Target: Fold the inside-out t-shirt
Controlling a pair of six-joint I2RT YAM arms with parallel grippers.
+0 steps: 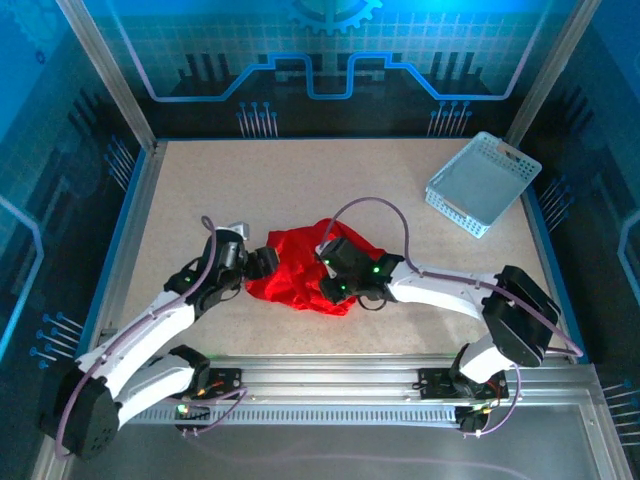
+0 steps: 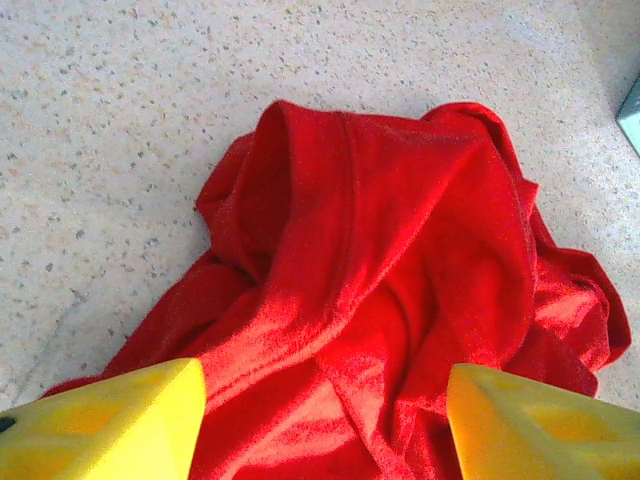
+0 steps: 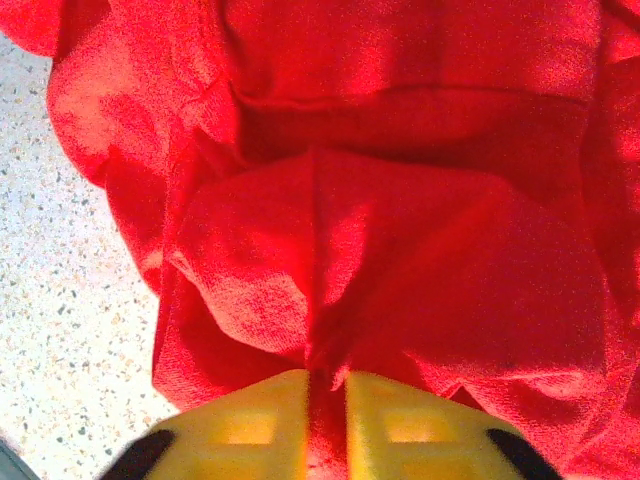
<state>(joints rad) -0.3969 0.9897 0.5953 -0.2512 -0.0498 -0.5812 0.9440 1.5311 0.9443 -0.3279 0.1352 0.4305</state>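
Right claw (image 3: 327, 390) is clamped on a pinch of the red t-shirt (image 1: 300, 275), with cloth squeezed between its yellow fingers (image 3: 250, 430). My left claw (image 2: 325, 385) has its jaws spread wide, and the shirt's crumpled edge lies loose between them. I see the t-shirt bunched in a heap on the bench (image 1: 300, 180), midway across and toward the near edge. A light blue basket (image 1: 483, 183) sits at the far right corner, well apart.
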